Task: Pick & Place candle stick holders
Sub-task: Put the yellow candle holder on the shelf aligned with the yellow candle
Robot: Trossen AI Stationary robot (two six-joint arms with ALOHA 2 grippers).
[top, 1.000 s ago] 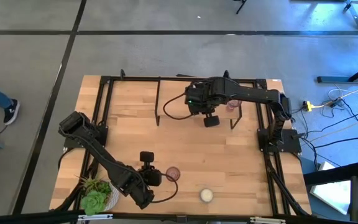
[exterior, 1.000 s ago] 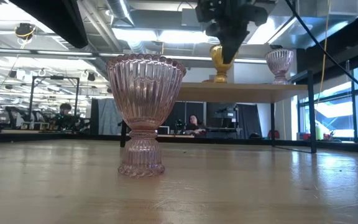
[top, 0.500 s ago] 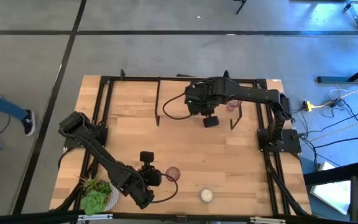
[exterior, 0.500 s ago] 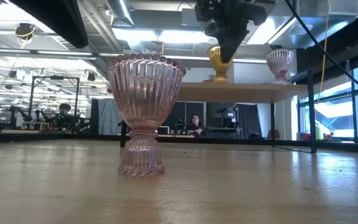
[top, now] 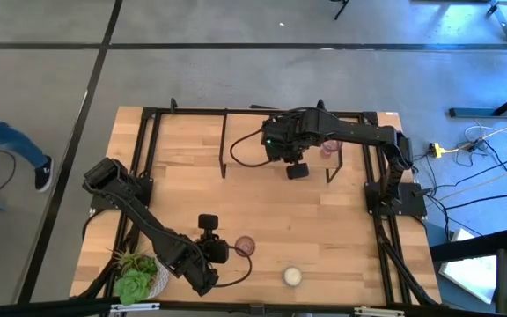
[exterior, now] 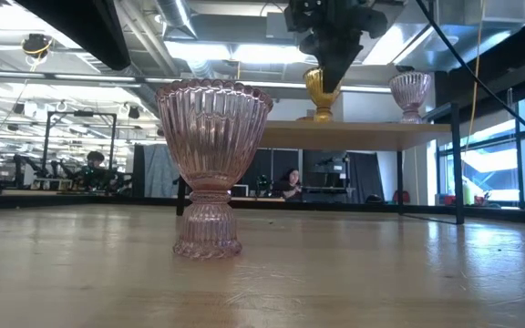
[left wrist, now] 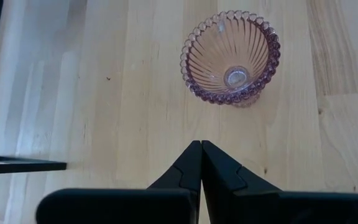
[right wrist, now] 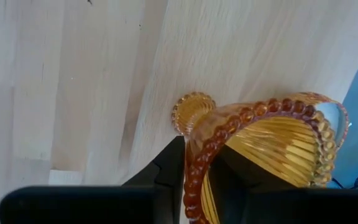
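Left arm reaches along the near edge, left gripper (top: pixel 227 251) just beside a pink holder (top: pixel 245 246), cream holder (top: pixel 292 277) near it, plant (top: pixel 135 275) at the corner; right gripper (top: pixel 297 171) over the far shelf frame (top: pixel 225 141), another pink holder (top: pixel 329 149) beside it.

Changes over the last second. I see the right gripper (top: pixel 296 170) shift slightly toward 10 o'clock over the far shelf, and with it the amber candle stick holder (exterior: pixel 320 91) edges sideways. Off the table at 9 o'clock, a person's shoe (top: pixel 43 173) steps toward 4 o'clock.
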